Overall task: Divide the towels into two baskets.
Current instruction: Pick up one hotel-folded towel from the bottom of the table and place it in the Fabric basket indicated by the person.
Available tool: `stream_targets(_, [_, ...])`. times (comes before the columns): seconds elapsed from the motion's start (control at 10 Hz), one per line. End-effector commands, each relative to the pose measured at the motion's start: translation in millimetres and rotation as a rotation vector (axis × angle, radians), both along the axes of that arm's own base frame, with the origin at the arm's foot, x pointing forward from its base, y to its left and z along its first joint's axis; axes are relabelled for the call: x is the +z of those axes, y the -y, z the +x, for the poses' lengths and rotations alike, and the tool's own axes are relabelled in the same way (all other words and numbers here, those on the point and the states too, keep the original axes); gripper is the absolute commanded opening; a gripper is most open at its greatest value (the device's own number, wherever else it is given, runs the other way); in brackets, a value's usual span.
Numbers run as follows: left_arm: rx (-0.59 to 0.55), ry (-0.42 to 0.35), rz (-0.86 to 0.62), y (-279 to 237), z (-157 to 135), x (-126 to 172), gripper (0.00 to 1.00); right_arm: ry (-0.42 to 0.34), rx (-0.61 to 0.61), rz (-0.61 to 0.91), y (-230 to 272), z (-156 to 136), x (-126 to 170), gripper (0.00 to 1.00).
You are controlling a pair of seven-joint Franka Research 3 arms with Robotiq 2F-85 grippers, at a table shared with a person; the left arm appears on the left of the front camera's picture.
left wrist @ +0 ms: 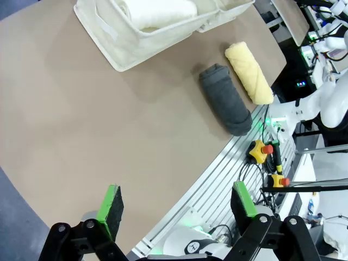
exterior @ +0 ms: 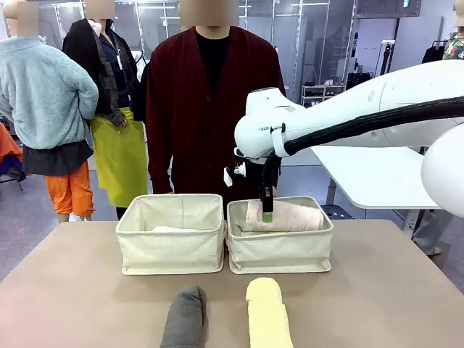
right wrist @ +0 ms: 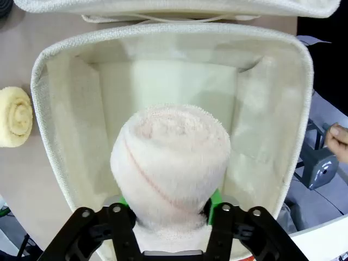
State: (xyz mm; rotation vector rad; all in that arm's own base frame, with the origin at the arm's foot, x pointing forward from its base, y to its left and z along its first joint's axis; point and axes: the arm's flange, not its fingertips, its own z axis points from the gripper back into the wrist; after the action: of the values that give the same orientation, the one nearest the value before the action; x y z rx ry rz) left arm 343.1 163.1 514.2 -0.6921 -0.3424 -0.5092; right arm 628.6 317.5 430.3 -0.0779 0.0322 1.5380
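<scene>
Right end effector (right wrist: 169, 202) straddling pale pink rolled terry towel (right wrist: 171, 147) inside cream canvas basket (right wrist: 39, 103); clamped or released, cannot tell. Left end effector (left wrist: 176, 206) spread, empty. Probably light, squashy: pinch mid-roll.

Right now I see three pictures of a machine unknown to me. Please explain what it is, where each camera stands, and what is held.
These are two white robot arms with two-finger grippers, at a table opposite a person. The front picture looks across the table; the other two come from cameras on the wrists. The left basket holds a white towel, the right basket a pink towel. A grey towel and a yellow towel lie on the table. The right gripper reaches into the right basket, fingers either side of the pink towel; whether they grip it I cannot tell. The left gripper hangs open and empty.
</scene>
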Motion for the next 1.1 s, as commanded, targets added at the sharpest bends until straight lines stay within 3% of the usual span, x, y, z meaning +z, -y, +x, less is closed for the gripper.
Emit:
stream_targets(0.0, [0.007, 0.004, 0.008, 0, -3, 0, 1.00, -0.010, 0.014, -0.006, -1, 0, 6, 0.94])
stream_targets(0.1, [0.007, 0.004, 0.008, 0, -3, 0, 1.00, -0.009, 0.006, -0.005, -2, 0, 6, 1.00])
stream_targets(0.3, [0.007, 0.004, 0.008, 0, -3, 0, 1.00, -0.005, -0.009, 0.035, 0, -12, 9, 1.00])
stream_targets(0.4, [0.007, 0.004, 0.008, 0, -3, 0, 1.00, -0.011, -0.037, 0.108, 19, -37, 13, 1.00])
stream_targets(0.5, [0.007, 0.004, 0.008, 0, -3, 0, 1.00, -0.004, 0.000, 0.006, -2, -2, 5, 1.00])
stream_targets(1.0, [0.007, 0.004, 0.008, 0, -3, 0, 1.00, -0.004, 0.000, 0.006, -2, -2, 5, 1.00])
